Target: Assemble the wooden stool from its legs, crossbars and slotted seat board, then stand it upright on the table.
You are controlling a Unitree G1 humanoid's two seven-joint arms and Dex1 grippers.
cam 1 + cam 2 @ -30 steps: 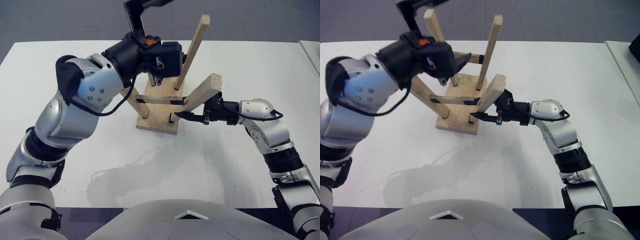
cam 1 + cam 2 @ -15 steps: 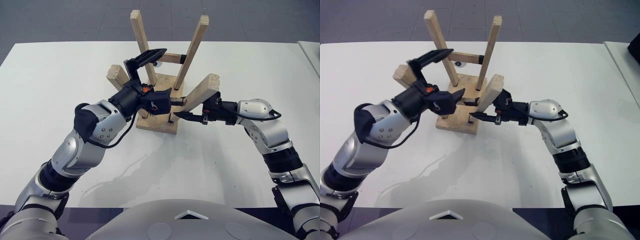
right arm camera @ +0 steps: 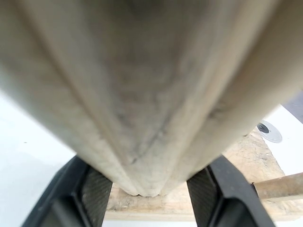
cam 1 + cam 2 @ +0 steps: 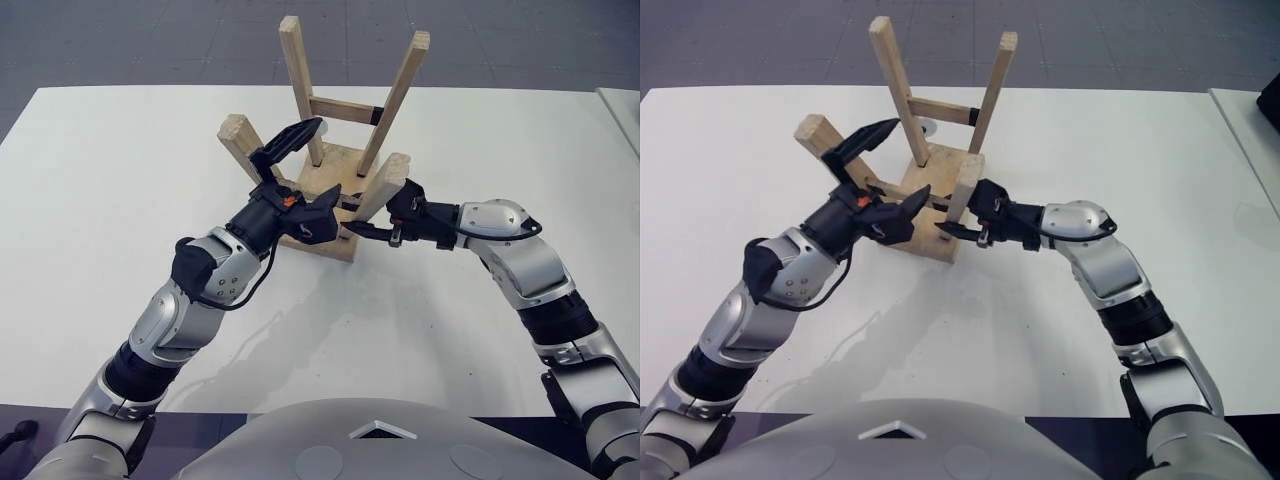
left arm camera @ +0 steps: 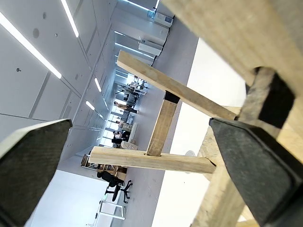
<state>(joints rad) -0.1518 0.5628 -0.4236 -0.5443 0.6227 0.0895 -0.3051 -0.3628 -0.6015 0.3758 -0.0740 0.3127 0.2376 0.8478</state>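
The wooden stool lies upside down, its seat board (image 4: 338, 166) flat on the white table (image 4: 120, 200) and its legs pointing up. A crossbar (image 4: 345, 108) joins the two far legs (image 4: 300, 90); another crossbar (image 4: 902, 190) runs between the near ones. My right gripper (image 4: 378, 213) is shut on the near right leg (image 4: 388, 180), low down by the board; that leg (image 3: 151, 94) sits between its pads (image 3: 97, 189). My left gripper (image 4: 305, 172) stands open beside the near left leg (image 4: 243, 145), its pads (image 5: 33, 156) wide apart.
A small metal washer (image 4: 928, 127) lies on the table just behind the board. Another table's edge (image 4: 625, 100) shows at the far right. Bare tabletop spreads to the left and in front of the stool.
My left arm has swung down from above the stool to its near left side, gripper still open. The right gripper keeps its hold on the leg. The stool has shifted.
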